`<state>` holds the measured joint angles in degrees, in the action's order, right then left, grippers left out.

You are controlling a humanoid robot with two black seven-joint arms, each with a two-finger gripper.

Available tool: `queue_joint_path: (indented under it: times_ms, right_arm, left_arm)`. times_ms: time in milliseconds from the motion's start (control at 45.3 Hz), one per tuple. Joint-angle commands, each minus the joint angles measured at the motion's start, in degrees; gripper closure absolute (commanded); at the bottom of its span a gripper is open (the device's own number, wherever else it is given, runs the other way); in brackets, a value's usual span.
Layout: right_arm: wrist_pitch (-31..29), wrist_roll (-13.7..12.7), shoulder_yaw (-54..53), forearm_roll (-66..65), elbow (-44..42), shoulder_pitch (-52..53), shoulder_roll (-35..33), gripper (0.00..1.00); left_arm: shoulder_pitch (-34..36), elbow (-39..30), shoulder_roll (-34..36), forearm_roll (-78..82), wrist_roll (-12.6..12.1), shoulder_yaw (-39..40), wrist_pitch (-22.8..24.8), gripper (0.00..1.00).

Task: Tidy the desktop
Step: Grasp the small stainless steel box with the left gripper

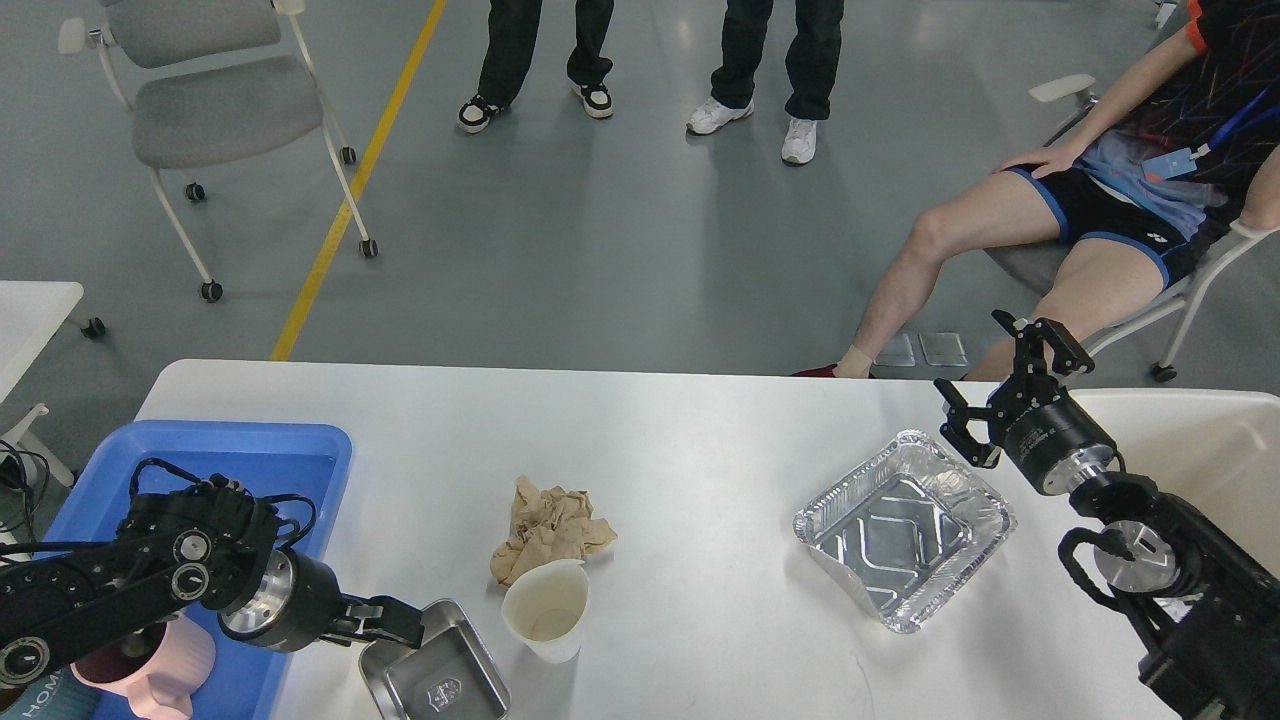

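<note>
The white desktop (700, 430) fills the lower half of the head view. On it lie a crumpled brown paper (548, 530), a white paper cup (547, 610) just in front of it, an empty foil tray (903, 525) to the right, and a small steel tray (440, 675) at the front edge. My left gripper (405, 625) reaches in from the left, its fingers closed on the steel tray's left rim. My right gripper (990, 370) is open and empty, raised above the desktop's far right edge, behind the foil tray.
A blue bin (300, 450) sits at the desktop's left end with a pink cup (150, 665) in it. A white container (1200, 430) stands at the right end. A seated person (1050, 230), two standing people and a chair (210, 110) are beyond the far edge.
</note>
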<state>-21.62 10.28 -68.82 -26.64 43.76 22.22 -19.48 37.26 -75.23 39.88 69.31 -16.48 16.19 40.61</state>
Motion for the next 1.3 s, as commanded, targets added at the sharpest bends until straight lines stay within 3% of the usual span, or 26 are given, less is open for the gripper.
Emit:
queue_joint_path:
  times_ms: [0, 132, 309, 750, 926, 1279]
  right_arm:
    - [0.0, 0.0, 0.0, 0.0, 0.0, -0.2, 0.0, 0.0]
    - [0.0, 0.0, 0.0, 0.0, 0.1, -0.3, 0.0, 0.0]
    - [0.0, 0.0, 0.0, 0.0, 0.1, -0.3, 0.0, 0.0]
    - [0.0, 0.0, 0.0, 0.0, 0.0, -0.2, 0.0, 0.0]
    - [0.0, 0.0, 0.0, 0.0, 0.0, -0.2, 0.0, 0.0]
    - [0.2, 0.0, 0.3, -0.1, 0.0, 0.0, 0.1, 0.0]
  left_arm:
    - [0.0, 2.5, -1.6, -0.1, 0.0, 0.1, -0.1, 0.06]
    - [-0.1, 3.9, -2.8, 0.9, 0.5, -0.2, -0.9, 0.07]
    - [0.0, 3.9, -3.7, 2.8, 0.6, -0.3, -3.3, 0.16]
    - [-0.5, 3.9, -3.8, 3.5, 0.2, -0.3, -2.6, 0.7]
    - [-0.6, 3.9, -3.8, 3.5, 0.2, -0.3, -2.4, 0.71]
    - [-0.4, 2.1, -2.2, 3.5, 0.4, -0.2, -0.5, 0.91]
